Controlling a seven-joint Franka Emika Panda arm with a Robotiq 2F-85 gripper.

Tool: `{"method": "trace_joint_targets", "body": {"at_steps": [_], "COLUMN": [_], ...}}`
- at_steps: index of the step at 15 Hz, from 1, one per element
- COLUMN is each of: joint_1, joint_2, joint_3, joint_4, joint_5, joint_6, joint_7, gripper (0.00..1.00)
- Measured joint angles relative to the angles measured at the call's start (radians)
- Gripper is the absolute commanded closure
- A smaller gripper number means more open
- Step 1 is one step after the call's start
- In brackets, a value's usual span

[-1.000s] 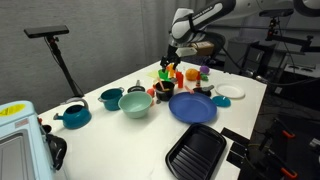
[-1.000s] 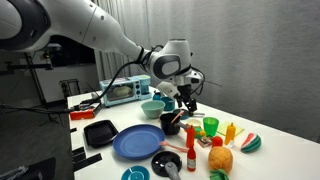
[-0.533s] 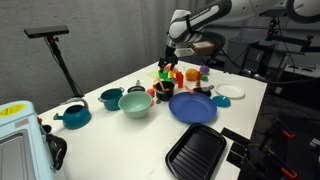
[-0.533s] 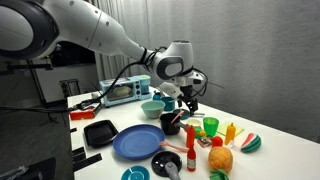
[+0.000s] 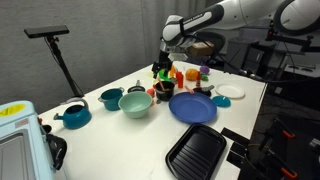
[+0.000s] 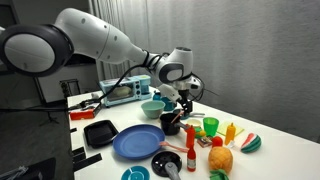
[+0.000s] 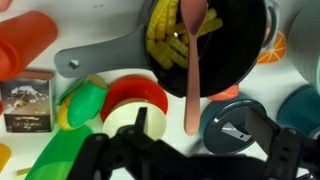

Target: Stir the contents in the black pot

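The black pot (image 7: 215, 45) fills the top of the wrist view and holds yellow food pieces (image 7: 165, 40). It has a grey handle (image 7: 95, 58). A pink spoon (image 7: 192, 70) rests in it, its handle sticking out over the rim towards me. My gripper (image 7: 200, 122) is open, and the spoon handle's end lies between the fingers, untouched. In both exterior views the gripper (image 5: 163, 68) (image 6: 187, 97) hangs just above the pot (image 5: 165, 88) (image 6: 172, 122).
A teal lid (image 7: 235, 125), a red cup (image 7: 135, 95), a green toy (image 7: 80, 105) and an orange bottle (image 7: 25, 45) crowd the pot. A blue plate (image 5: 193, 107), a black grill pan (image 5: 195, 150), teal pots (image 5: 110, 98) and a green bowl (image 5: 135, 104) stand nearby.
The arm has swung a little sideways and the gripper has come lower over the black pot. The objects on the table have not moved.
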Motion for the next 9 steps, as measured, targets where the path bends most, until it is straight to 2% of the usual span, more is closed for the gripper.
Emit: {"method": "trace_joint_targets", "body": {"at_steps": [9], "joint_1": [-0.002], "joint_2": [0.064], "joint_3": [0.002], "joint_4": [0.123], "joint_5": [0.0], "joint_6": [-0.048], "joint_7": [-0.018], "gripper": [0.95]}}
